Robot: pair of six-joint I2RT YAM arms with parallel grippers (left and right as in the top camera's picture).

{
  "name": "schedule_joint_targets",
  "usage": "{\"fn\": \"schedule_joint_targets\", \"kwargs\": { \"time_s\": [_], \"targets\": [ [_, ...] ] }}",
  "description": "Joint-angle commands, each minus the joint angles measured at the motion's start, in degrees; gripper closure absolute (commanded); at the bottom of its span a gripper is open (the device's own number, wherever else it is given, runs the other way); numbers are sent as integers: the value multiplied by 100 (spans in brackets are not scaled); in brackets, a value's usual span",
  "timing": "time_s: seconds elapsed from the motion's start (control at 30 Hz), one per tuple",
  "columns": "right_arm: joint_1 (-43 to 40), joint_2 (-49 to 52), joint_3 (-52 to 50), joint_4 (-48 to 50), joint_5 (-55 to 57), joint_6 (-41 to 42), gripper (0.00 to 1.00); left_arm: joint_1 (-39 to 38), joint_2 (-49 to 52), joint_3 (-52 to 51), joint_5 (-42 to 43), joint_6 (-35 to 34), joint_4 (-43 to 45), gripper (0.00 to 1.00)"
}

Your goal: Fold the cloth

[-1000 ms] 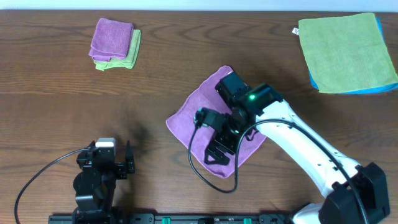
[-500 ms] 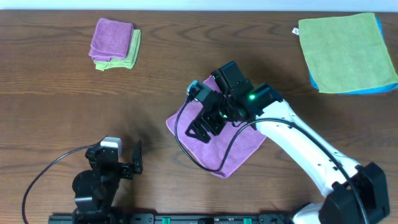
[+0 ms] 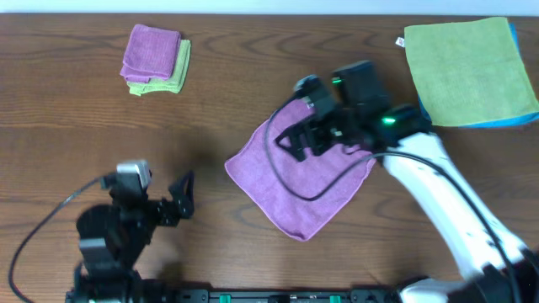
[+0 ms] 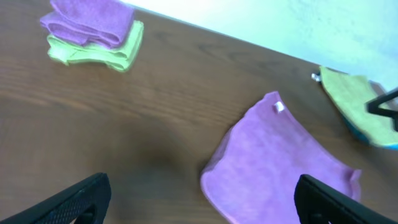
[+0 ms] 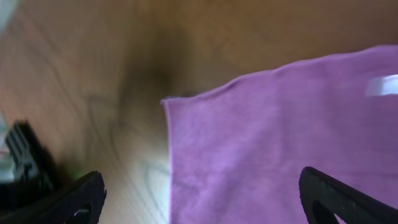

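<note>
The purple cloth [image 3: 290,189] lies flat on the brown table as a diamond. Its small white tag [image 4: 278,107] is at the far corner. My right gripper [image 3: 295,140] hovers open over the cloth's upper part. In the right wrist view the cloth [image 5: 280,143] fills the space between the wide-apart fingers [image 5: 71,198], and its left corner and edge show. My left gripper [image 3: 180,199] is open to the left of the cloth, apart from it, pointing toward it. The cloth's near-left edge [image 4: 214,180] shows between the left gripper's fingers [image 4: 78,198]. Neither gripper holds anything.
A small folded stack, purple on green [image 3: 153,59], sits at the far left. A large green cloth on a blue one [image 3: 472,71] lies at the far right. The right arm's black cable [image 3: 313,192] hangs over the purple cloth.
My right gripper has moved from the cloth's near part up and away, over its far part. The left gripper has moved up and a little forward and turned toward the cloth. The cloth has not moved.
</note>
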Motion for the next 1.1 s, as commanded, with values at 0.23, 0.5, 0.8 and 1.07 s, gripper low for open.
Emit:
{"fn": "schedule_joint_targets", "kwargs": {
  "time_s": [0.23,0.5,0.8,1.07],
  "targets": [
    [-1045,-841,15,-564,-28,87,1,-142,2951,2041,2334,-599,-592,5],
    [-1062,-839,15,-809,-24,-33,1,-155,4454,2041,2426,-1403,-577,4],
    [-1062,-837,15,-787,17,-177,1,-723,6089,2041,2428,-857,-411,4],
    [-1062,-837,15,-811,15,-175,1,-1174,6723,2041,2363,-739,345,0]
  ]
}}
